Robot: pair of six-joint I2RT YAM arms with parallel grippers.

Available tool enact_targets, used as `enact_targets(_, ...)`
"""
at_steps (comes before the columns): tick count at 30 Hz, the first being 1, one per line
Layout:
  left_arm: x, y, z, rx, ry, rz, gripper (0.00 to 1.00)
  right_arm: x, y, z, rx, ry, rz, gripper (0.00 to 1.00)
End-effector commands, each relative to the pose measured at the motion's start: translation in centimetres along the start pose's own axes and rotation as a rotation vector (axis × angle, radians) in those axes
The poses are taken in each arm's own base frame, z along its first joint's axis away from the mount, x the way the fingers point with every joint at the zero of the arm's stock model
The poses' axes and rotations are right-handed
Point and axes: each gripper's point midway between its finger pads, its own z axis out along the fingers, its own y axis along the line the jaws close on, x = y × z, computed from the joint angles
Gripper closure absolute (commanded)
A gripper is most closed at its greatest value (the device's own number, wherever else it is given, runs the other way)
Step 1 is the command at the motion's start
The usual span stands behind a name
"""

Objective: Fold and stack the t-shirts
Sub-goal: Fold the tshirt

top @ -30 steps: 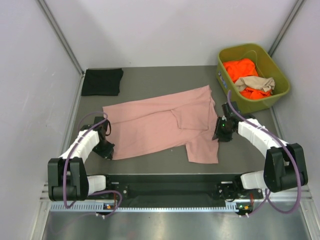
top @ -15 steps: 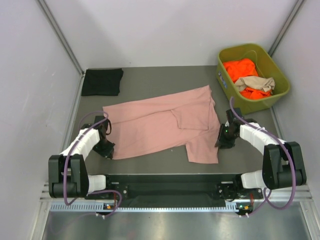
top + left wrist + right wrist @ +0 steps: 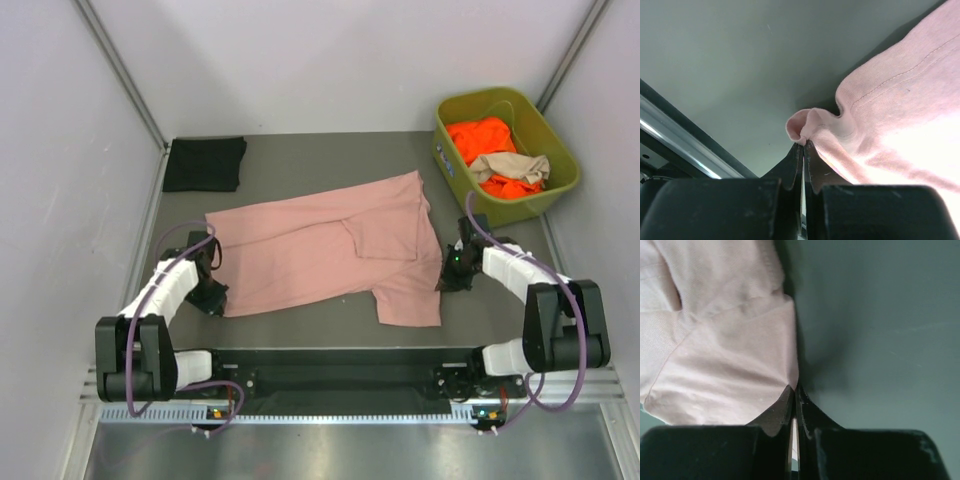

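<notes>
- The spread t-shirt (image 3: 320,255) lies across the middle of the table (image 3: 330,165).
- The folded t-shirt (image 3: 205,163) lies behind it in the far left corner, well apart.
- The bin (image 3: 446,160) stands in the far right corner, with a heap of t-shirts (image 3: 488,138) in it.
- The left tool (image 3: 214,299) is at the near left corner of the spread t-shirt and the right tool (image 3: 446,282) at its right edge; both touch the cloth.

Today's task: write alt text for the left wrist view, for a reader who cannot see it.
The black left hand, shut, pinches a bunched bit of the hem of a dusty pink t-shirt. The shirt spreads to the right over a plain grey table, and a metal rail crosses the lower left corner.
</notes>
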Motion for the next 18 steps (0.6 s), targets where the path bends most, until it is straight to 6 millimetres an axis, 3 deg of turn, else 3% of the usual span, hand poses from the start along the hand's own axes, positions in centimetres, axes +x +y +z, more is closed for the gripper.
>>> enact_targets(1, -0.9, 0.6, -0.8, -0.004, -0.057, -0.049, 1.0, -1.5, -1.4, -1.8, 0.066, -0.071, -0.003, 1.0)
enact_targets(10, -0.1, 1.8, -1.1, 0.004, -0.054, -0.104, 1.0, -0.4, -0.7, -3.0, 0.015, -0.055, -0.023, 1.0)
enact_targets(15, -0.4, 1.7, -1.8, 0.018, -0.064, -0.071, 1.0, -1.8, 0.1, -4.1, 0.0, -0.085, -0.045, 1.0)
enact_targets(18, -1.5, 0.5, -2.9, 0.075, -0.102, -0.019, 1.0, -3.2, 1.3, -4.9, -0.038, -0.116, -0.064, 1.0)
